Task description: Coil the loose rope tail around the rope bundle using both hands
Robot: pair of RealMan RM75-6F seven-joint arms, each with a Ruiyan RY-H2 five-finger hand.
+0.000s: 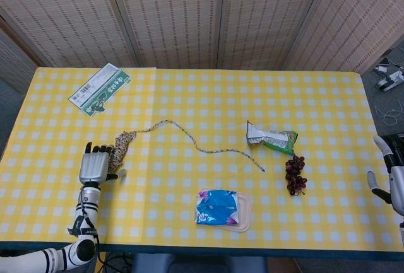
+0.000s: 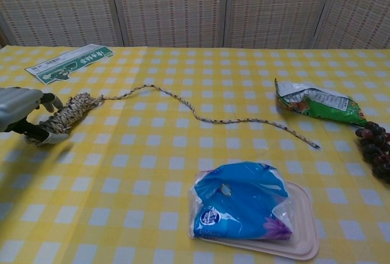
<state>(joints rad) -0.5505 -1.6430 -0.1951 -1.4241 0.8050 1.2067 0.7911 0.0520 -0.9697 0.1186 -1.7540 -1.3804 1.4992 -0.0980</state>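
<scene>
The rope bundle [image 1: 121, 146] [image 2: 68, 113] lies at the left of the yellow checked table. Its loose tail [image 1: 208, 151] [image 2: 201, 117] snakes rightward and ends near the middle at a frayed tip [image 1: 262, 170] [image 2: 316, 146]. My left hand [image 1: 95, 165] [image 2: 17, 110] sits over the bundle's near end, fingers stretched along one side and the thumb against the other, not visibly clenched. My right hand [image 1: 393, 175] hovers at the table's right edge, open and holding nothing; only the head view shows it.
A green and white packet [image 1: 101, 89] [image 2: 68, 64] lies at the back left. A green snack bag [image 1: 273, 138] [image 2: 314, 100] and dark grapes [image 1: 295, 175] [image 2: 375, 151] lie on the right. A blue pouch [image 1: 216, 207] [image 2: 242, 203] rests on a tray [image 1: 246, 222] [image 2: 304, 246] near the front.
</scene>
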